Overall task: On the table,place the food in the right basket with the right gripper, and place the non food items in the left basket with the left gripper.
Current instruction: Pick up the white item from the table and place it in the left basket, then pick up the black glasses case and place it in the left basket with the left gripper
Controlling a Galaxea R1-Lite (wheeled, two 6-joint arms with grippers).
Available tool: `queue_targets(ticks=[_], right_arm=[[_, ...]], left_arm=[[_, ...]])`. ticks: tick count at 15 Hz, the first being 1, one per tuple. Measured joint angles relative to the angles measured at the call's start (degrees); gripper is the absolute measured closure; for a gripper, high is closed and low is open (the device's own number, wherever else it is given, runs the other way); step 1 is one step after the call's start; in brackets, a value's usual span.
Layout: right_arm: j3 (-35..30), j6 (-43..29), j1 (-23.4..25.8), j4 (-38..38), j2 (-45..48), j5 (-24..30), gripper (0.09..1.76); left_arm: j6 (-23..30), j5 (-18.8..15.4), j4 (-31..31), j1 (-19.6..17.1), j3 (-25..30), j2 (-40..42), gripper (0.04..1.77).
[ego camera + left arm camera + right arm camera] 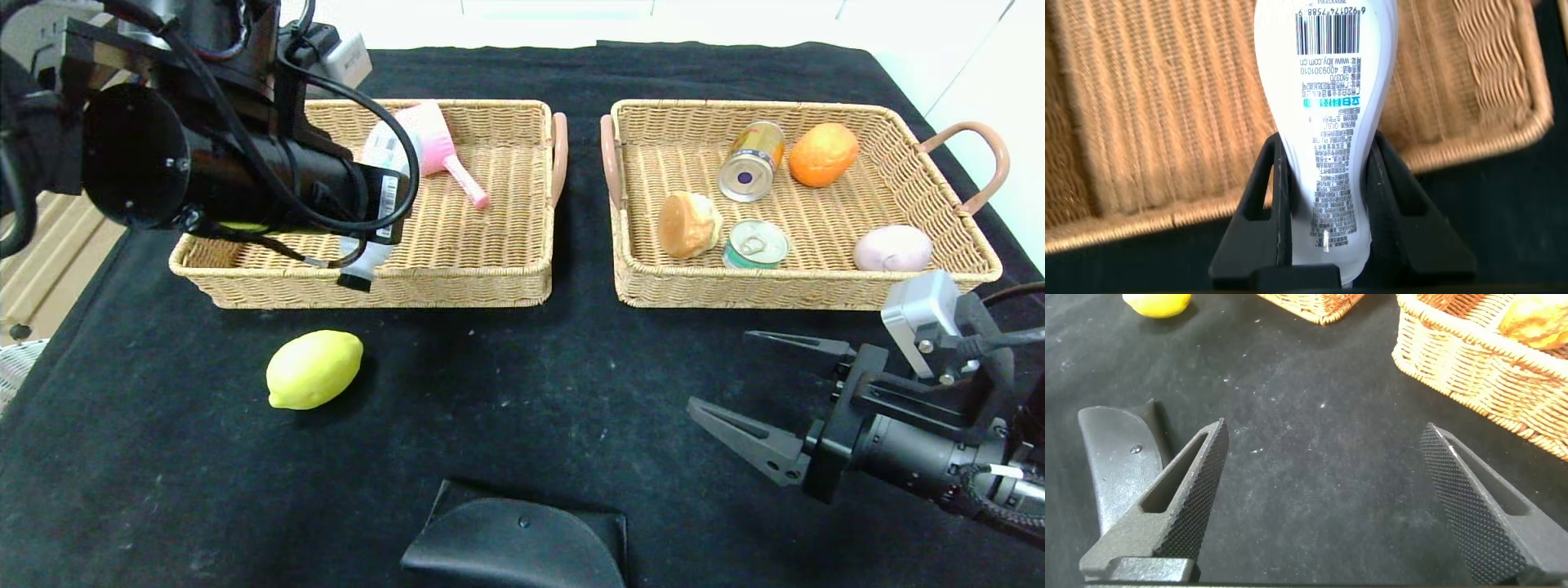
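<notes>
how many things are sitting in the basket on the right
5: a gold can and an orange fruit at the back, a bun, a green tin and a pale pink lump nearer the front. None looks hidden.

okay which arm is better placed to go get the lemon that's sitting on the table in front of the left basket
The right. The right gripper is open and empty above the table, while the left gripper is shut on the white bottle over the left basket. The lemon is food, so it belongs to the right arm, though it lies farther across.
</notes>
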State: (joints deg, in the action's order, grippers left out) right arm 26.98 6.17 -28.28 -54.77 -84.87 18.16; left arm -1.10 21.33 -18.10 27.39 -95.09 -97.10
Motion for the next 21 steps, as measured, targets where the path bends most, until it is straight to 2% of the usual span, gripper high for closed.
queue_targets(ticks=[4,8,11,14,15,19,21], right_arm=[[0.1,-0.1,0.0,0.0,0.1,0.0,0.14],[0.1,-0.1,0.5,0.0,0.3,0.1,0.14],[0.3,-0.1,0.7,-0.2,0.4,0.1,0.14],[0.3,-0.1,0.8,-0.4,0.5,0.1,0.14],[0.3,-0.1,0.8,-0.4,0.5,0.1,0.14],[0.2,0.0,0.8,-0.4,0.5,0.1,0.14],[0.1,0.1,0.8,-0.4,0.5,0.1,0.14]], left_arm=[[-1.3,-0.1,4.7,-2.0,-6.0,-5.2,1.21],[-1.2,-0.1,5.4,-2.7,-11.5,-10.2,1.21],[-1.1,-0.2,9.0,-3.4,-13.2,-13.1,1.21],[-1.2,-0.3,9.4,-3.6,-13.4,-14.7,1.21],[-1.1,-0.3,9.4,-3.6,-13.4,-14.9,1.16],[-0.8,-0.3,9.5,-3.8,-13.5,-15.5,0.73],[-0.8,-0.3,9.5,-3.8,-13.3,-15.5,0.59]])
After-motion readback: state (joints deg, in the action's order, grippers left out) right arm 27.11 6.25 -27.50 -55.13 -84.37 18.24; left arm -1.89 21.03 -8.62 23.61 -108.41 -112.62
